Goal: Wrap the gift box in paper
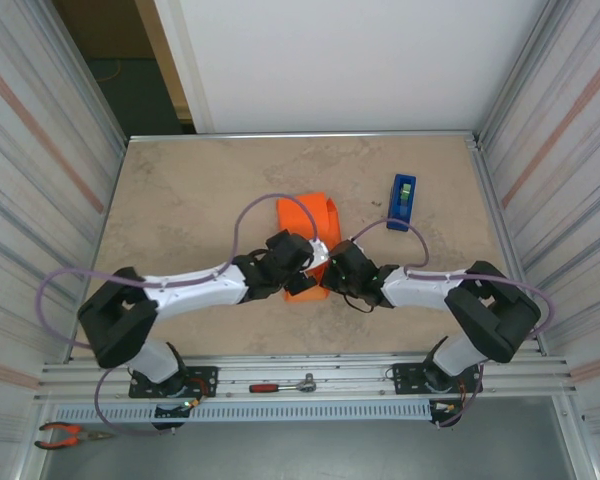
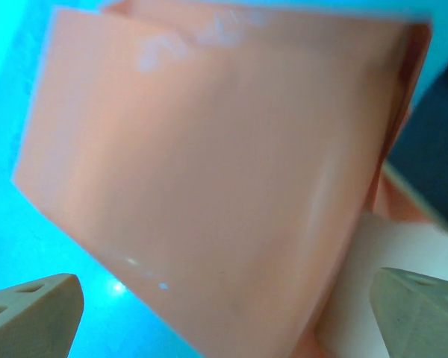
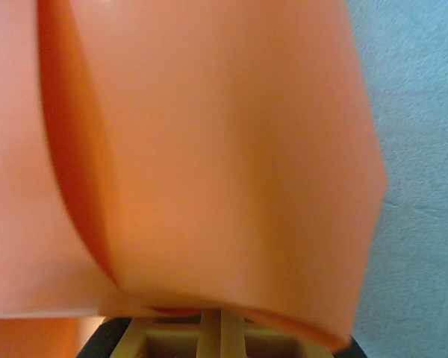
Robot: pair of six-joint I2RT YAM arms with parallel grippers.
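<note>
The orange paper (image 1: pixel 306 216) lies folded over itself in the middle of the table. The gift box is partly hidden. My left gripper (image 1: pixel 298 258) is at the paper's near left side and stands open. In the left wrist view its fingertips (image 2: pixel 39 309) sit wide apart on either side of the folded paper (image 2: pixel 209 171), with a raised flat panel of it between them. From the right, my right gripper (image 1: pixel 330 264) meets the paper's near edge. Seen from the right wrist, its jaws (image 3: pixel 222 328) are pressed together on the lower edge of the curled paper (image 3: pixel 224 149).
A blue tape dispenser (image 1: pixel 402 200) stands at the back right of the table. A red-handled tool (image 1: pixel 280 386) lies on the front rail and red pliers (image 1: pixel 60 433) at the near left. Metal walls close in both sides.
</note>
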